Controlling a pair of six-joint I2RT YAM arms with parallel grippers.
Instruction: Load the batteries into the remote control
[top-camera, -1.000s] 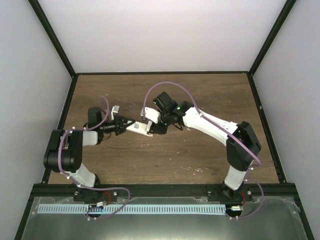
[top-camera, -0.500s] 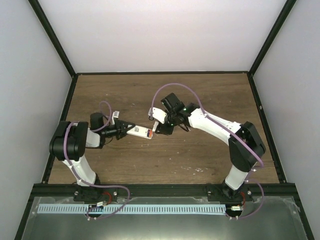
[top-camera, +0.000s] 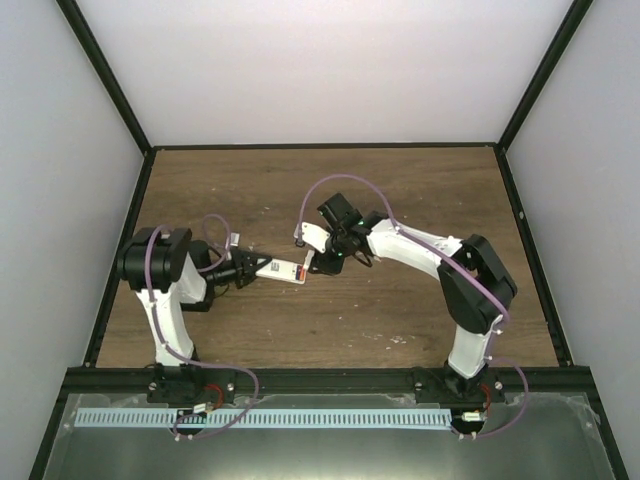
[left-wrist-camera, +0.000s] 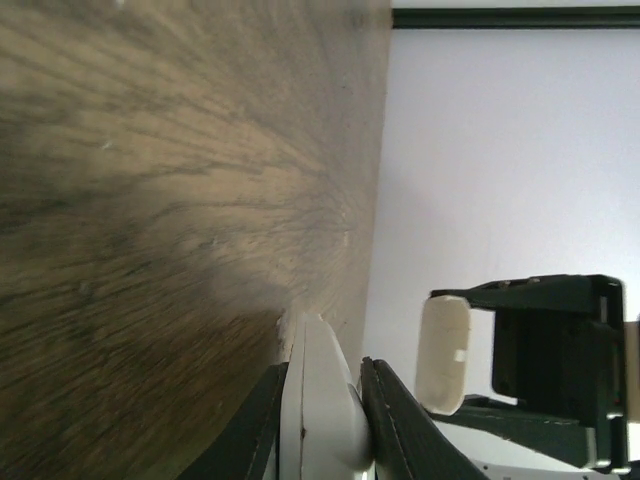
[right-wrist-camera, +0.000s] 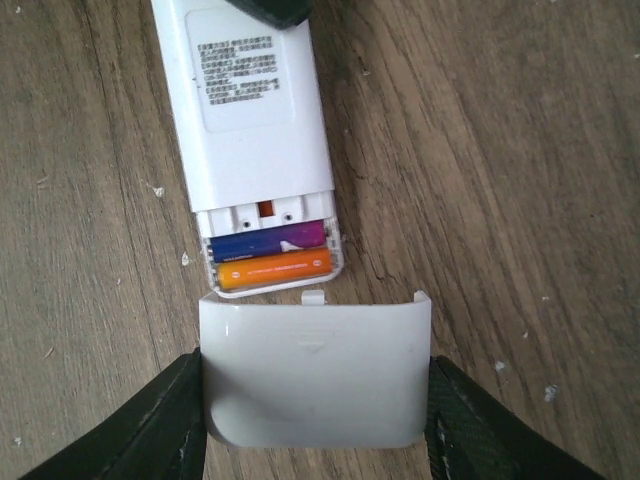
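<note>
The remote control (right-wrist-camera: 250, 100) lies back side up on the wood, its battery bay open at the near end. In the bay the batteries sit side by side, a purple one (right-wrist-camera: 270, 241) and an orange one (right-wrist-camera: 275, 268). My right gripper (right-wrist-camera: 316, 372) is shut on the white cover (right-wrist-camera: 300, 345), whose tabbed edge is just short of the bay. My left gripper (left-wrist-camera: 325, 378) is shut on the remote control (left-wrist-camera: 322, 420), seen edge-on. From above, the left gripper (top-camera: 250, 270) holds the left end of the remote control (top-camera: 283, 269), and the right gripper (top-camera: 312, 258) is at its right end.
Pale specks of chipped wood (right-wrist-camera: 158, 190) dot the brown table (top-camera: 330, 190). A black frame (top-camera: 320, 146) and white walls bound the table on three sides. Purple cables loop over both arms.
The left arm has moved down, lowering the remote towards the table. The right gripper with the cover has followed to the remote's right end.
</note>
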